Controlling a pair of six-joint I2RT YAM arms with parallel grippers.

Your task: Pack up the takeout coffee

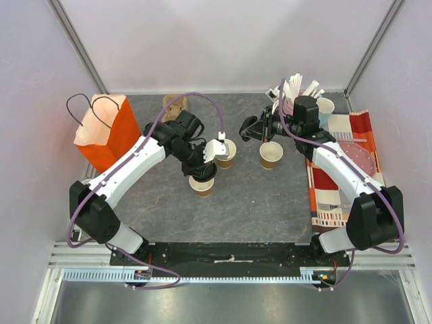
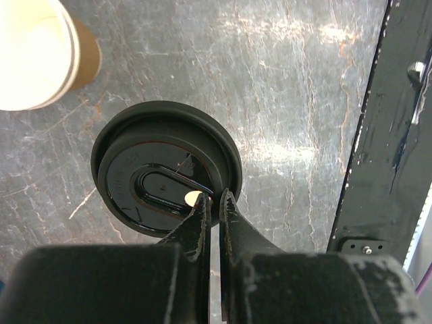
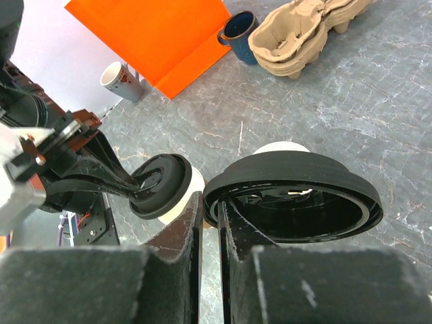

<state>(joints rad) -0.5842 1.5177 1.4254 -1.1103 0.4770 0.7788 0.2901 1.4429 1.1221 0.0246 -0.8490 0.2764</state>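
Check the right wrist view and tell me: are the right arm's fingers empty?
No, the right fingers are clamped on the rim of a black lid.

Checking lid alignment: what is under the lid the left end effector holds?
A brown paper cup, pale rim showing below the black lid. The lid hides only part of the cup's inside.
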